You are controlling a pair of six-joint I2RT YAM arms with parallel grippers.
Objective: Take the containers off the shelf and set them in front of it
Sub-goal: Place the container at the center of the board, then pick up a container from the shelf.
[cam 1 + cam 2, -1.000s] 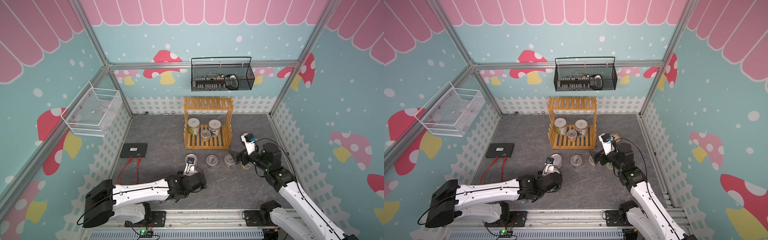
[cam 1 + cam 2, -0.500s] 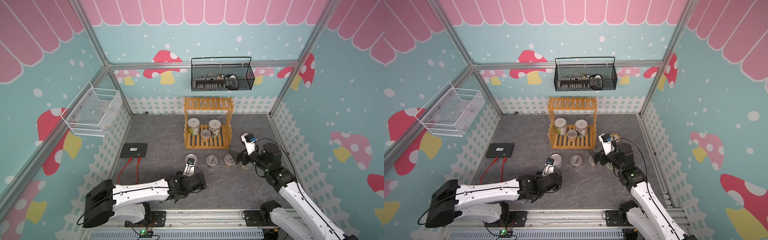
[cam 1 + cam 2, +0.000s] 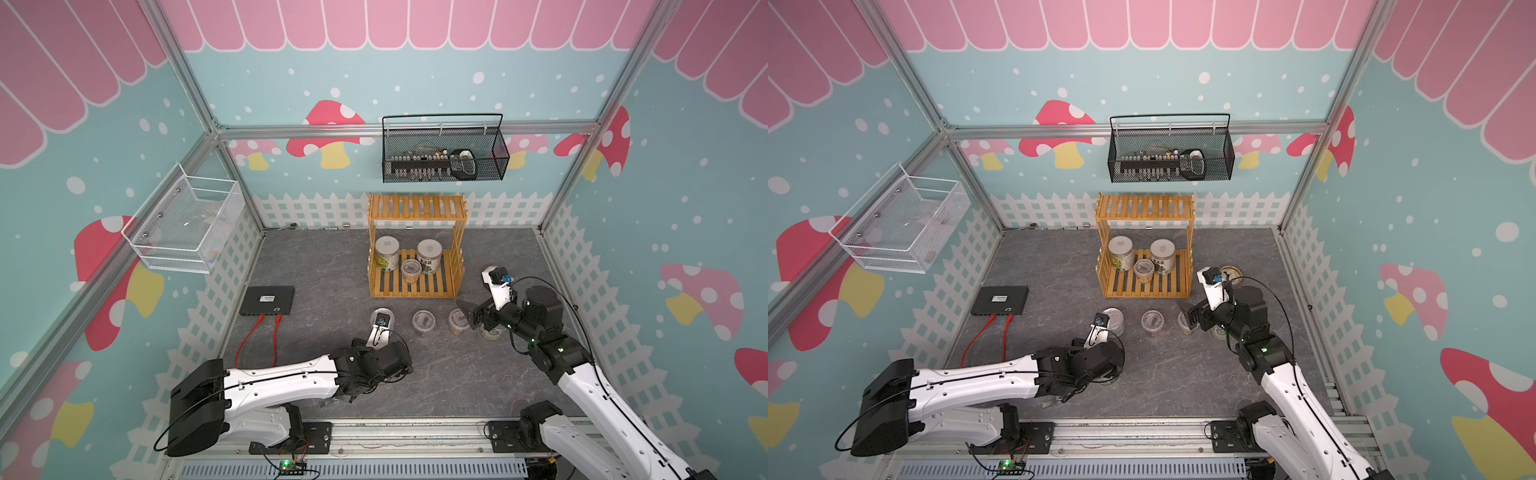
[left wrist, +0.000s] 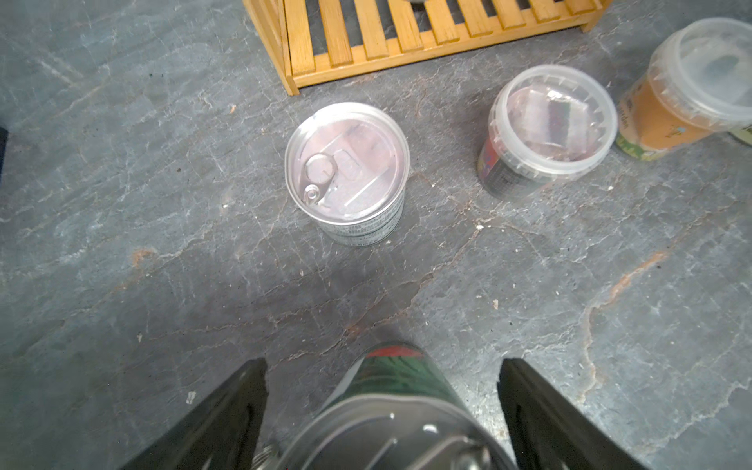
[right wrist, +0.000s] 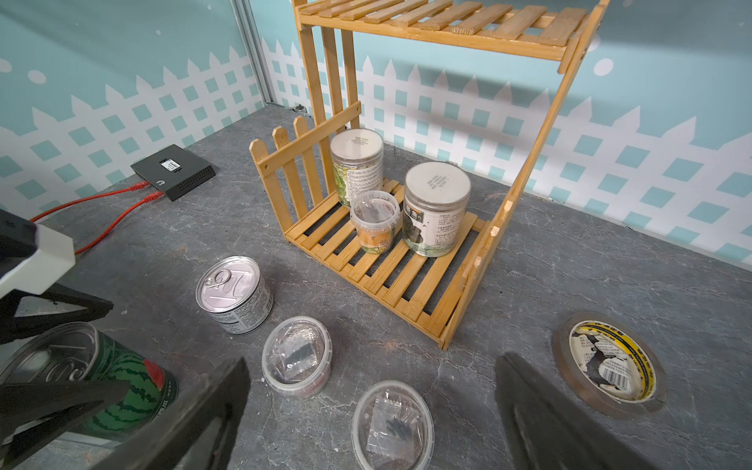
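Watermelon can (image 4: 392, 390) stands free on the worktop (image 4: 162, 244) in front of the shelf (image 4: 337, 44), as tasked, your left end effector (image 4: 382, 366) spread clear of it; right end effector (image 5: 372, 362) also spread, empty.

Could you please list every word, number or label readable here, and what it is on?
"arden", start out of sight: orange label of the clear jar.
Too small or blurred:
Lid and label print on the green-label jar and the black-label jar.
Side print on the silver can and the watermelon can.
Print and barcode on the tape roll.
White sticker on the black box.
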